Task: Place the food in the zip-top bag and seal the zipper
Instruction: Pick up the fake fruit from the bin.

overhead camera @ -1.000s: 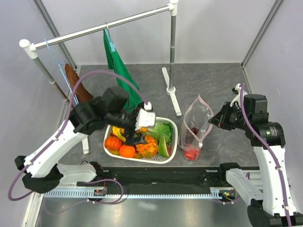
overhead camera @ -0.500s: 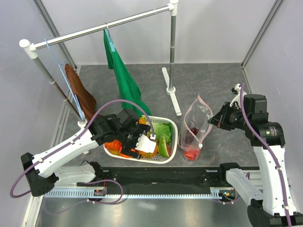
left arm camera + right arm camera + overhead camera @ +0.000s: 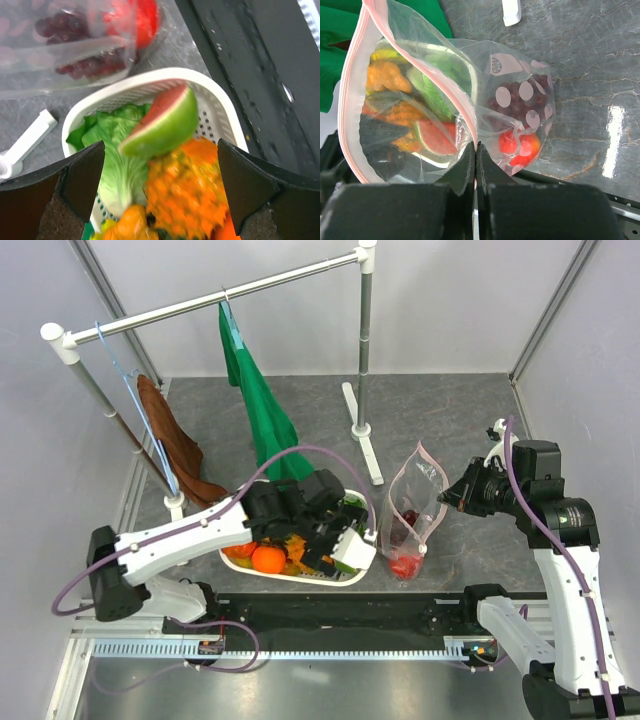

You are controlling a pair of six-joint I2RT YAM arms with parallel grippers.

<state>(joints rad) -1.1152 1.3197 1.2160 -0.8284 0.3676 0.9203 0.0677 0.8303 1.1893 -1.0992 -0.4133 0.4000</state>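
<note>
Both fingers (image 3: 464, 167) of right end effector (image 3: 476, 146) pinch the zipper (image 3: 351, 65)

Dark grey marbled tabletop (image 3: 450, 420). White perforated plastic basket (image 3: 290, 578) sits at 7 o'clock. Clear crinkly plastic zip-top bag (image 3: 415, 502) is just beside it at 4 o'clock, bottom on the top. Long white rack foot (image 3: 365, 445) at 12 o'clock.
</note>
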